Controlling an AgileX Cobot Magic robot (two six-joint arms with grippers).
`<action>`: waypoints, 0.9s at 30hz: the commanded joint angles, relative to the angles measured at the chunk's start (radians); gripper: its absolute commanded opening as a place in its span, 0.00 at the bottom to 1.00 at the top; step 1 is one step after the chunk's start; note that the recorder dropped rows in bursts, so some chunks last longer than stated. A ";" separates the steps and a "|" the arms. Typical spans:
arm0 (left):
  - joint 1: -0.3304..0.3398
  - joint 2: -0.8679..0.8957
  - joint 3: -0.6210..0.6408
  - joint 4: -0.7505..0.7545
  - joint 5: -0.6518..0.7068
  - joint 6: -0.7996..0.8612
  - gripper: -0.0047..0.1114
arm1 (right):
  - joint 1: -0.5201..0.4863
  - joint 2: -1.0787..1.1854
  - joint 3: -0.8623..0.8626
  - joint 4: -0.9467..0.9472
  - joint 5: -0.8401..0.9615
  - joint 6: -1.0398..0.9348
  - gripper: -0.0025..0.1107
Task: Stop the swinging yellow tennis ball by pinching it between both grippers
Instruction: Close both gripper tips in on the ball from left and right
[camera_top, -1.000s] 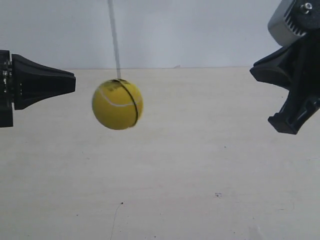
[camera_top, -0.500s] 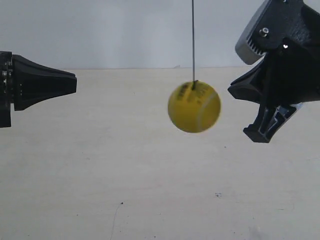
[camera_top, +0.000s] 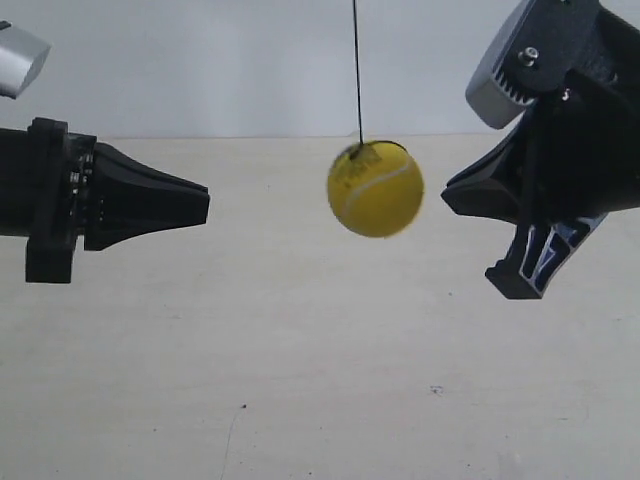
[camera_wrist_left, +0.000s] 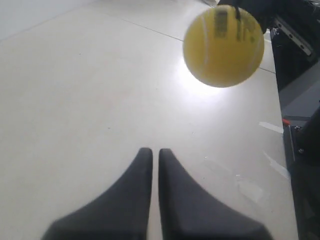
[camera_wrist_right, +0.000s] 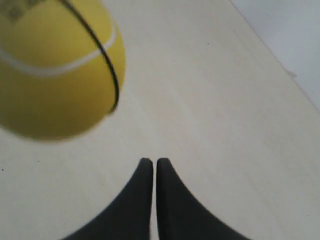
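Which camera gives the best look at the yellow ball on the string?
The exterior view: the whole yellow tennis ball shows, hanging from its string, seam visible. The left wrist view shows it whole but slightly blurred; the right wrist view has it close up, cut off by the frame edge.

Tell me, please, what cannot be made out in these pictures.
- Exterior view: the string runs off the top edge, so where it hangs from is unseen.
- Left wrist view: the black print on the yellow tennis ball is blurred and unreadable.
- Right wrist view: the ball is cut off by the top and left edges.
- Exterior view: the grey box in the upper left corner is cut off by the left edge.
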 joint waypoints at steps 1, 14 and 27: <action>-0.006 0.004 -0.011 -0.016 -0.036 0.016 0.08 | 0.001 -0.003 -0.008 0.065 0.007 -0.059 0.02; -0.006 0.004 -0.011 -0.052 -0.098 0.052 0.08 | 0.001 -0.003 -0.008 0.120 0.015 -0.099 0.02; -0.006 0.004 -0.011 -0.039 -0.115 0.040 0.08 | 0.001 -0.055 -0.010 0.275 0.086 -0.229 0.02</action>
